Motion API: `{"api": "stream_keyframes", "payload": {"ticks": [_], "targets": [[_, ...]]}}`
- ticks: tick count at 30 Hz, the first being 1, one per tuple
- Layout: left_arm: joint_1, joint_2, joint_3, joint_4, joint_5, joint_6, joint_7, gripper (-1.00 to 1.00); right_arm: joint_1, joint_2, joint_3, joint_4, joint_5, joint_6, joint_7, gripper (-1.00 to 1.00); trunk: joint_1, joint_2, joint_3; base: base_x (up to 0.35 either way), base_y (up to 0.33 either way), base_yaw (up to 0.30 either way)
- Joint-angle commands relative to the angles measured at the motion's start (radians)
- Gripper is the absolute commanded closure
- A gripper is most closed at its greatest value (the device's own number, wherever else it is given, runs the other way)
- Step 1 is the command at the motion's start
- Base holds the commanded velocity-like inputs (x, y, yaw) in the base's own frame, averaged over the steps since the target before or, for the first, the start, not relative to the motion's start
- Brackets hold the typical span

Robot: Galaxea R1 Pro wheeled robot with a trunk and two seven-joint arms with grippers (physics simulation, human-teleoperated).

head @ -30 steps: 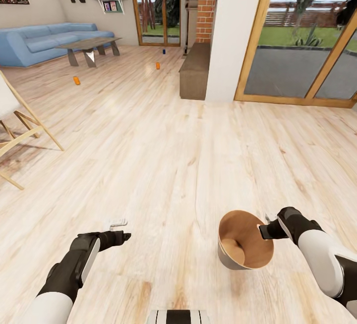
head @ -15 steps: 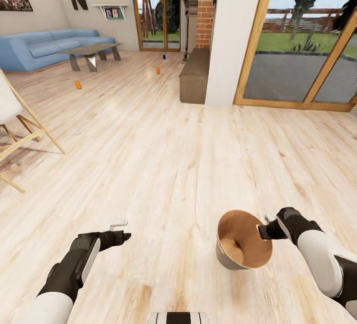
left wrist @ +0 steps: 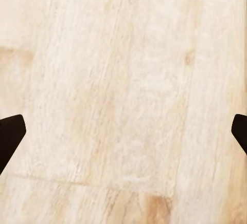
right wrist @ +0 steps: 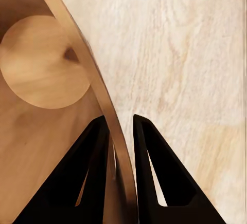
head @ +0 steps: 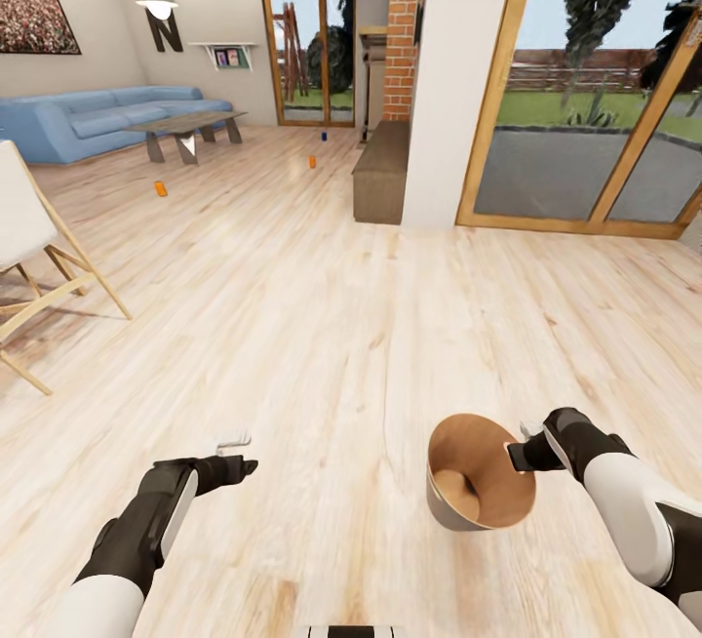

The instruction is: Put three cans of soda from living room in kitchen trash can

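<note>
Right hand (head: 522, 451) is clamped on the trash can (head: 480, 474) rim, one finger inside, one outside. Left hand (head: 234, 451) is apart, empty, over bare wood floor (head: 390, 306). Bin looks empty: bare coppery base.

Cans lie far ahead on the living-room floor: orange can (head: 161, 188), second orange can (head: 312, 161), blue can (head: 321, 138), near the coffee table (head: 190, 123). Drive in level, keep the bin upright, stop short of the nearest.

the far soda cans (head: 161, 189) are too small to read; the white chair (head: 24, 228) is cut off.
</note>
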Motion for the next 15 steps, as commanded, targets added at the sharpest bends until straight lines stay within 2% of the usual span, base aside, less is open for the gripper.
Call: {"api": "stream_keyframes", "payload": {"ticks": [1, 15], "targets": [[0.0, 0.0, 0.0, 0.001, 0.0, 0.0, 0.0, -1.0, 0.0, 0.0, -0.006, 0.0, -0.015, 0.003, 0.007, 1.0, 0.0, 0.0, 0.004, 0.0, 0.0, 0.0], [-0.001, -0.004, -0.001, 0.008, -0.002, 0.0, 0.006, -1.0, 0.0, 0.003, -0.006, -0.001, -0.018, 0.004, 0.012, 1.0, -0.007, 0.004, 0.058, 0.0, 0.0, 0.0]]}}
